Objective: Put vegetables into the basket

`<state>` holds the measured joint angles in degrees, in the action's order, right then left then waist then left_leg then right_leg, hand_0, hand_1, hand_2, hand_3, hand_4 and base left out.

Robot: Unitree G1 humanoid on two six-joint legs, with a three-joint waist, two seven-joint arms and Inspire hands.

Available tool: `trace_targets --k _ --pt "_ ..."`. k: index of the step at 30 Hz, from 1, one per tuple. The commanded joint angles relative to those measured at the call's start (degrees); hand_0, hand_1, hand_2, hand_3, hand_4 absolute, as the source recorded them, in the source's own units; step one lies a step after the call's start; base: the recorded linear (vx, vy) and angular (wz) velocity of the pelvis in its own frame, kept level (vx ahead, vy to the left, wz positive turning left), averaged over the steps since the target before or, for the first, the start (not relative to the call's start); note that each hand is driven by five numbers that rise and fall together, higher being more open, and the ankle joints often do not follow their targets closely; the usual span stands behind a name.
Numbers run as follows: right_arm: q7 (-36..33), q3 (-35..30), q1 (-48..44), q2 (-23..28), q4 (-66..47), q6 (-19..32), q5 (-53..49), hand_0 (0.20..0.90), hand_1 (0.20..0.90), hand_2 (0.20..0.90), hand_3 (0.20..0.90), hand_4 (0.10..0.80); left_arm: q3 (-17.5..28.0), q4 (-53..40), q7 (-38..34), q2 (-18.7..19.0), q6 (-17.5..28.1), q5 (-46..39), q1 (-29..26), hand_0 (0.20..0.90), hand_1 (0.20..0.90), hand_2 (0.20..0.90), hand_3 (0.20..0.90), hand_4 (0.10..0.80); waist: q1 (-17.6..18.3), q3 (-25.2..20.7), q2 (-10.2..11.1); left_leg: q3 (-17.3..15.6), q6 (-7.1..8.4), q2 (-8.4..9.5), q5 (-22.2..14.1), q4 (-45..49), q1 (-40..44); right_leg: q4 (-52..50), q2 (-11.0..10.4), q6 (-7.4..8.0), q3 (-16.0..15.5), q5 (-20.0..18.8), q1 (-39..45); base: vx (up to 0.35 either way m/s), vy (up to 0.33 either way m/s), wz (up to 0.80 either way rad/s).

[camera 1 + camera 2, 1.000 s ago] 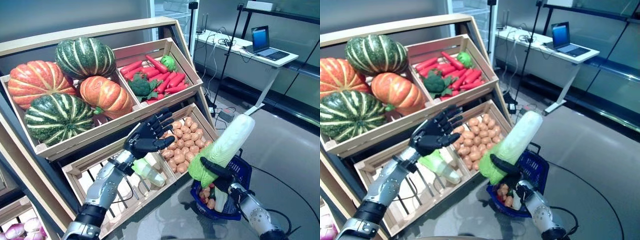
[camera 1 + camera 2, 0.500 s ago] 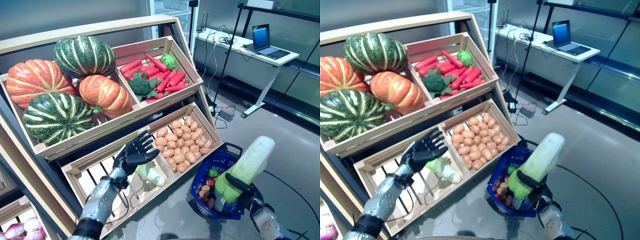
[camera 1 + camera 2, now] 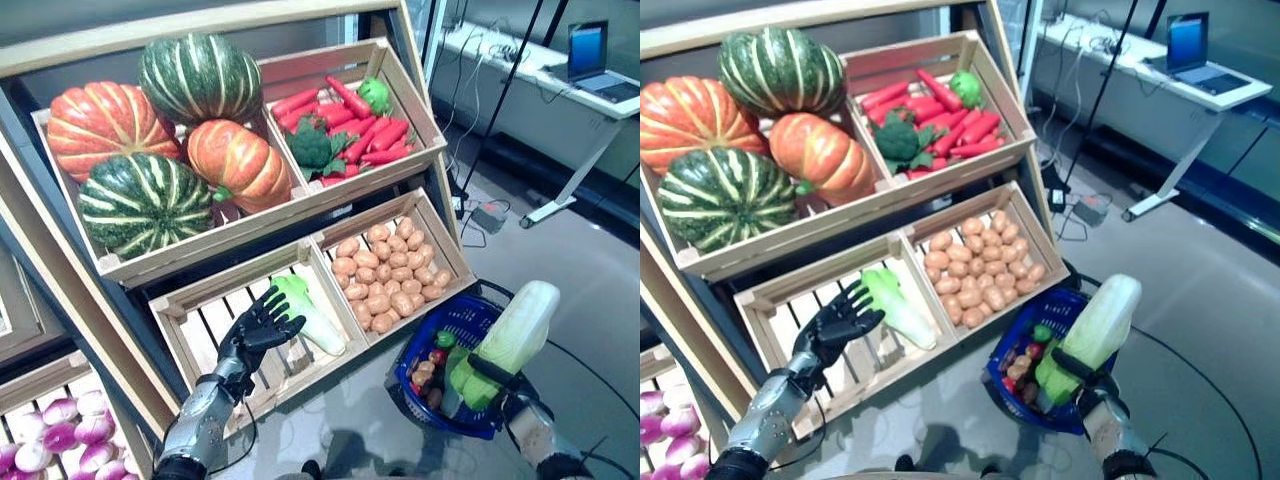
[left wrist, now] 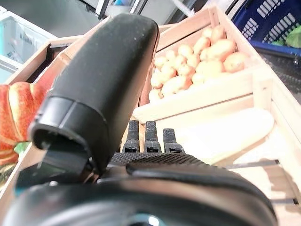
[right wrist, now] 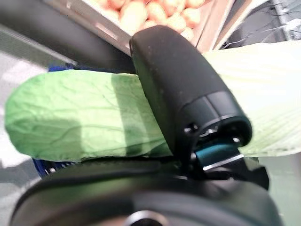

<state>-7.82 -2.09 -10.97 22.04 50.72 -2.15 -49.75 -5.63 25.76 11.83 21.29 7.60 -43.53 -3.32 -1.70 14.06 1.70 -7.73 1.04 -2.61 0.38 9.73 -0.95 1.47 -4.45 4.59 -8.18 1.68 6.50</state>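
My right hand (image 3: 487,372) is shut on a long pale-green napa cabbage (image 3: 512,337), holding it tilted upright over the near right rim of the blue plastic basket (image 3: 452,318) on the floor. In the right wrist view the thumb (image 5: 183,89) wraps across the cabbage (image 5: 75,120). The basket holds several small vegetables, brown, red and green (image 3: 428,368). My left hand (image 3: 258,328) is open with fingers spread, over the slatted lower-left crate (image 3: 215,320), just left of a second napa cabbage (image 3: 310,315) lying there. The left wrist view shows that cabbage (image 4: 225,134) past the fingers.
The wooden vegetable stand (image 3: 250,200) fills the left and middle, with tilted crates on two levels. A crate of potatoes (image 3: 385,280) sits right beside the basket. A white desk with a laptop (image 3: 590,50) and stand legs are at the back right. Grey floor lies to the right.
The camera has tilted down and shifted. My right hand has lowered the cabbage from higher up to the basket's right rim. My left hand has drawn back and down from the cabbage in the crate.
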Motion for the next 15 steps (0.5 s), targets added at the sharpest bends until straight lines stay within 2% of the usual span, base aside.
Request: trace_targets --k 1,3,5,7,10,15 --pt "-4.58 0.01 -13.85 7.51 -1.09 8.31 1.29 0.3 0.3 0.3 0.3 0.4 -0.98 -5.04 -2.12 1.21 11.43 -0.19 -9.73 0.9 0.9 0.9 0.9 0.8 -0.29 6.65 -2.14 6.16 2.21 0.19 -4.82 7.26 -6.58 -10.41 2.9 -6.6 -0.62 5.44 -4.34 -0.277 0.144 0.01" --pt "-4.8 0.83 -17.94 8.43 0.41 8.87 0.39 0.3 0.3 0.3 0.3 0.4 -1.85 -5.73 -4.17 2.64 11.84 -1.47 -12.85 0.9 0.9 0.9 0.9 0.8 -0.04 8.45 -2.64 5.19 0.7 1.04 -5.18 4.16 -6.86 -11.93 1.92 -6.08 -1.28 5.86 -7.46 -0.198 0.183 -0.09" --pt "-4.7 1.45 -21.0 8.71 0.12 9.96 -0.25 0.3 0.3 0.3 0.3 0.4 -3.35 -6.11 -7.53 2.59 14.1 -1.7 -16.13 0.9 0.9 0.9 0.9 0.8 -0.09 11.28 -3.62 4.23 0.65 1.19 -5.28 5.37 -9.63 -16.18 -0.23 -4.97 -4.64 5.93 -13.35 -0.226 0.189 -0.22" --pt "-3.54 1.3 -23.96 9.65 1.0 9.01 0.52 0.3 0.3 0.3 0.3 0.4 -3.04 -6.22 -9.78 2.16 16.38 -1.15 -17.15 0.9 0.9 0.9 0.9 0.8 -0.75 12.77 -3.95 1.37 0.51 0.69 -5.86 7.11 -11.51 -19.37 -2.09 -3.82 -8.59 6.09 -16.87 -0.128 0.16 -0.71" --pt "-4.58 1.99 -27.02 11.08 3.15 8.79 -1.22 0.3 0.3 0.3 0.3 0.4 -3.6 -8.36 -13.42 2.7 17.6 -1.26 -19.03 0.9 0.9 0.9 0.9 0.8 -0.92 14.76 -4.34 1.96 0.14 1.24 -7.75 13.51 -17.08 -23.43 -2.31 -4.37 -6.8 6.7 -21.45 -0.112 0.044 -0.68" --pt "-4.33 1.83 -28.69 11.82 6.07 8.92 -3.97 0.3 0.3 0.3 0.3 0.4 -2.82 -10.19 -14.21 4.01 16.99 -2.59 -21.61 0.9 0.9 0.9 0.9 0.8 -1.31 15.73 -4.53 2.05 -0.28 1.62 -10.45 20.13 -23.15 -29.81 -2.77 -5.24 -7.42 9.16 -26.85 -0.053 -0.055 0.13"
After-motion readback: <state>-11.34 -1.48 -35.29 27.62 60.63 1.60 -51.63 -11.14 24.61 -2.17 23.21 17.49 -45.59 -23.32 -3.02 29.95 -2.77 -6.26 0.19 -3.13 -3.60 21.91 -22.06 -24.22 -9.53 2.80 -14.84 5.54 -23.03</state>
